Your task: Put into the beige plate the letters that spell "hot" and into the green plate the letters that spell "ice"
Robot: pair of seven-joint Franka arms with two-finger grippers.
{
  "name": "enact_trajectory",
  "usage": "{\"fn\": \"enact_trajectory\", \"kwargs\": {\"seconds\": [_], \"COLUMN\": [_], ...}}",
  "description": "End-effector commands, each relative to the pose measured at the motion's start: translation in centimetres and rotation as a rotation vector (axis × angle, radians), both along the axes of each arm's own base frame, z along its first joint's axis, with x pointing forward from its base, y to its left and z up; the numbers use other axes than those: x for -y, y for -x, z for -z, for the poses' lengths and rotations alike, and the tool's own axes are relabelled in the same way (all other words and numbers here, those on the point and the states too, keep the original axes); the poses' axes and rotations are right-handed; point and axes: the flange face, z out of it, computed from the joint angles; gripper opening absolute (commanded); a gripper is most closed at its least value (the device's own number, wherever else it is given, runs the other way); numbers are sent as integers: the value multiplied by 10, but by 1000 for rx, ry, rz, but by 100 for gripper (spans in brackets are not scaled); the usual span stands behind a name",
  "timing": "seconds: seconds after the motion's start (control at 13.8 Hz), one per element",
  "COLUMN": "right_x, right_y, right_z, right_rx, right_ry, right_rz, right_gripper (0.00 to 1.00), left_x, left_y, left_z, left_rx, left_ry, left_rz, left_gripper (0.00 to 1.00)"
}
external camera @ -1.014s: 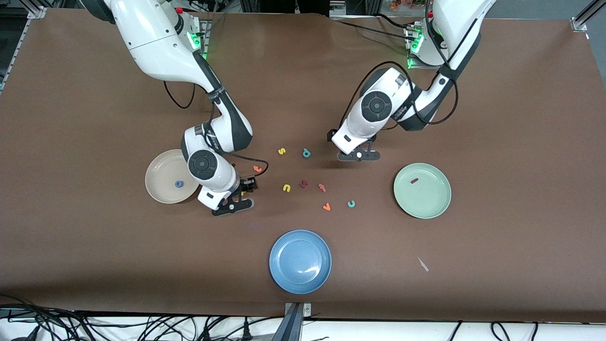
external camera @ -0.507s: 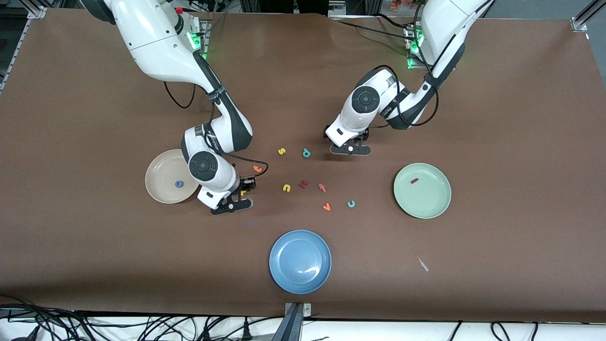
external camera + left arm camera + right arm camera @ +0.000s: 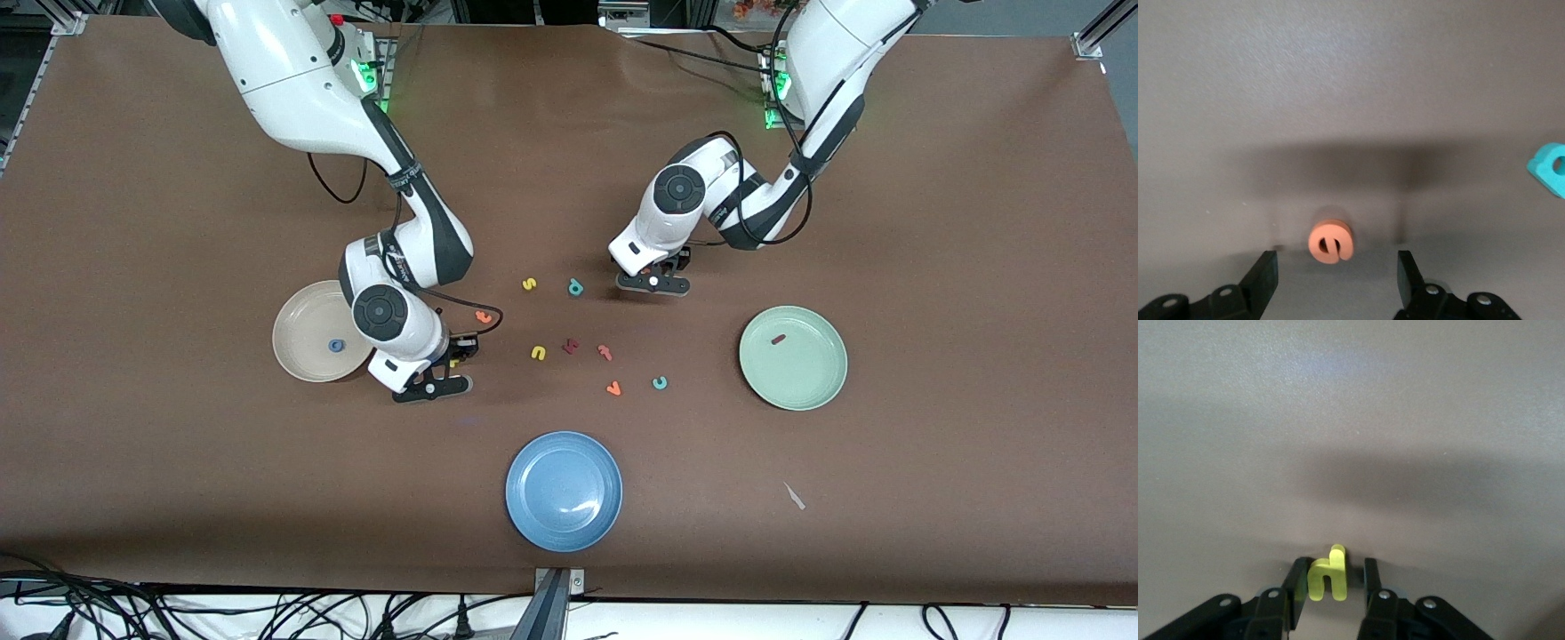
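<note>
Where the brown table cover spreads widest, three round shallow plates sit on it: blue plate nearest the front camera, beige plate toward the right arm's end, green plate toward the left arm's end. Smooth, plain, no markings; no readable writing apart from the letter shapes themselves.

Blue "o" lies in the beige plate. Dark red "i" lies in the green plate.

Right gripper is low at the table just beside the beige plate, fingers narrowed around the yellow "h", one touching it, a slim gap at the other. Left gripper is down over the orange "e", fingers spread wide on either side, not touching.

Loose foam letters between the arms: orange "t", yellow "s", teal "p", yellow "u", teal "c", orange "v". Two reddish ones in the middle, shapes unclear.
</note>
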Motion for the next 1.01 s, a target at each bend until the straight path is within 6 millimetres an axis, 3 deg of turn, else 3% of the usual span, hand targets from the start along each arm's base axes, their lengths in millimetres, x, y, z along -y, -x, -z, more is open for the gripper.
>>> {"fn": "enact_trajectory", "kwargs": {"seconds": [0.0,0.14,0.29,0.51,0.65,0.94], "right_x": [-9,-13,-13,-11,-2,41], "right_y": [2,4,2,-1,-6,-2], "right_z": [8,9,5,-15,-41,-69], "right_rx": [-17,-17,-10,-14,-8,-46], "right_ry": [-10,-10,-13,-11,-13,11], "right_rz": [12,6,1,5,0,-116], "right_gripper": [26,15,10,9,9,9], "left_x": [-6,-8,-8,-8,-8,-8], "left_y": [-4,-8,-9,-8,-9,-11], "left_z": [4,4,5,6,5,-2], "left_rx": [26,38,39,38,38,50], "left_ry": [-20,-7,-6,-6,-5,-4], "left_rz": [11,4,2,2,-4,-2], "left_gripper": [73,70,65,41,23,17]}}
